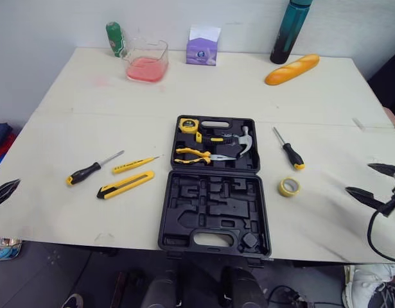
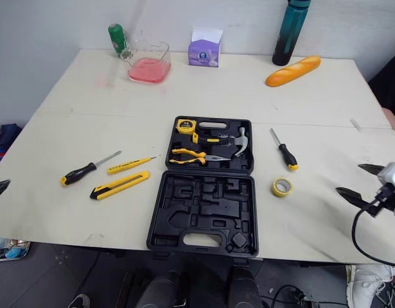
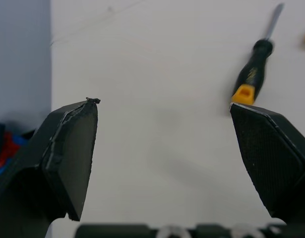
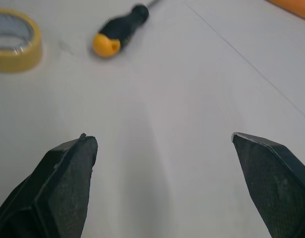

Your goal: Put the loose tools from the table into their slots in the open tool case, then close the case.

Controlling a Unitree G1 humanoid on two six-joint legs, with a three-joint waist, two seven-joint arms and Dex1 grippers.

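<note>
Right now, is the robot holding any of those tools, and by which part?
Nothing is held. The left gripper and the right gripper are both open and empty.

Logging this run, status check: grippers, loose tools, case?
Left gripper and right gripper open, empty. Tool case open; left screwdriver, right screwdriver, utility knife, yellow tester, tape roll loose on table. Nothing blocking.

2 head eyes above table (image 1: pixel 248 90); wrists low

bare table (image 1: pixel 322 186) between right tool (image 1: pixel 359 178) and tape (image 1: pixel 288 187)
</note>
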